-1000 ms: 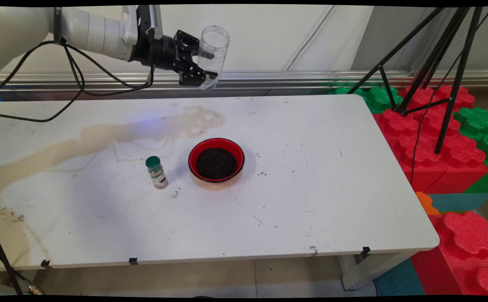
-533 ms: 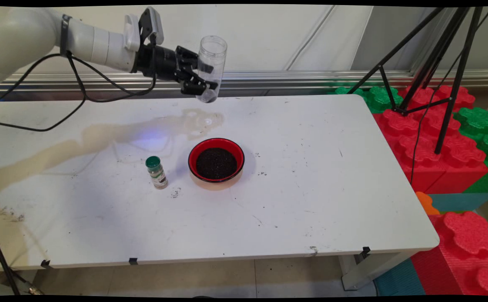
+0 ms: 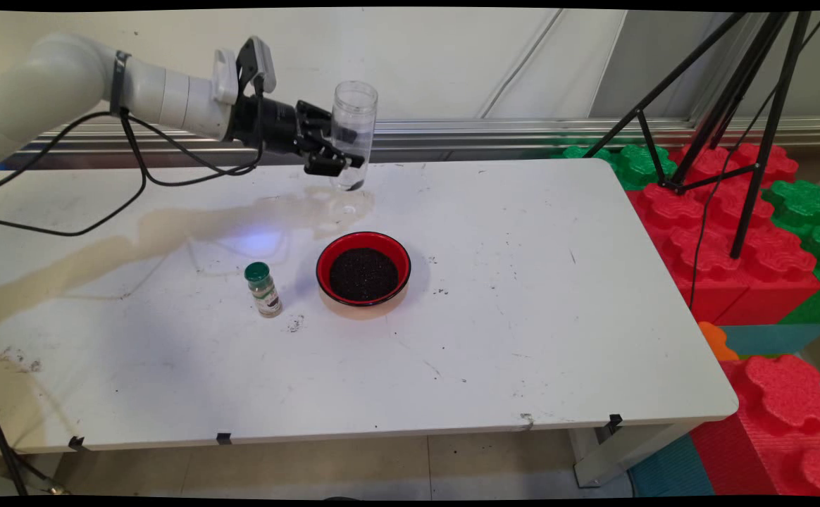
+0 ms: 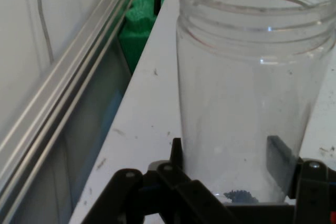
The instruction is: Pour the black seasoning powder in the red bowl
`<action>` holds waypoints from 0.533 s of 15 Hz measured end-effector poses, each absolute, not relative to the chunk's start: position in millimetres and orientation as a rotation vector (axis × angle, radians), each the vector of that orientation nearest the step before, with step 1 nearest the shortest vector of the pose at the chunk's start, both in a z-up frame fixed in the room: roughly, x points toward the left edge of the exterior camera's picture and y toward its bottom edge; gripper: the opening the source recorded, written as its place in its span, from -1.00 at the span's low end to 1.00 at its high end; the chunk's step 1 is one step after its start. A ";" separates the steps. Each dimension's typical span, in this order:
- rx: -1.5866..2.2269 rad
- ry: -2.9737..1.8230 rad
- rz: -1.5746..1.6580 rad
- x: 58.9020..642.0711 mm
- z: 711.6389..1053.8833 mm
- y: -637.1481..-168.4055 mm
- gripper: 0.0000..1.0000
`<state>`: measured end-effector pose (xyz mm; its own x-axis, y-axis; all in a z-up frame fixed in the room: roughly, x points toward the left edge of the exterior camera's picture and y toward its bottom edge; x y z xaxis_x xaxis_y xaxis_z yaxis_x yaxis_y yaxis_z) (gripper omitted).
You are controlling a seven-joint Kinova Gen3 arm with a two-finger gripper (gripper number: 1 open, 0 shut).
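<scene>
Hand view: my gripper (image 4: 228, 169) clamps a clear jar (image 4: 252, 77) low down, mouth up, above the table's (image 3: 523, 338) far edge, beyond the red bowl (image 3: 363, 274) and bottle (image 3: 263, 289).

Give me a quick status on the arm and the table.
End effector shut on clear jar, upright, above table's far edge. Red bowl of dark grains nearer; green-capped spice bottle beside it. Nothing beneath the jar.

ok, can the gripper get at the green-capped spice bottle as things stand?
Probably not yet: the gripper is shut on the clear jar, so its fingers are taken. The way itself looks free: the spice bottle stands upright, apart from the red bowl.
</scene>
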<state>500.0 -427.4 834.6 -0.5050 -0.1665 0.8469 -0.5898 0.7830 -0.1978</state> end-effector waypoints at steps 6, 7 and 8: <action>0.592 -2.055 0.543 510.0 809.4 -428.6 -1.00; 0.599 -2.051 0.532 511.9 805.2 -428.6 -1.00; 0.607 -2.047 0.521 513.8 800.7 -428.6 -1.00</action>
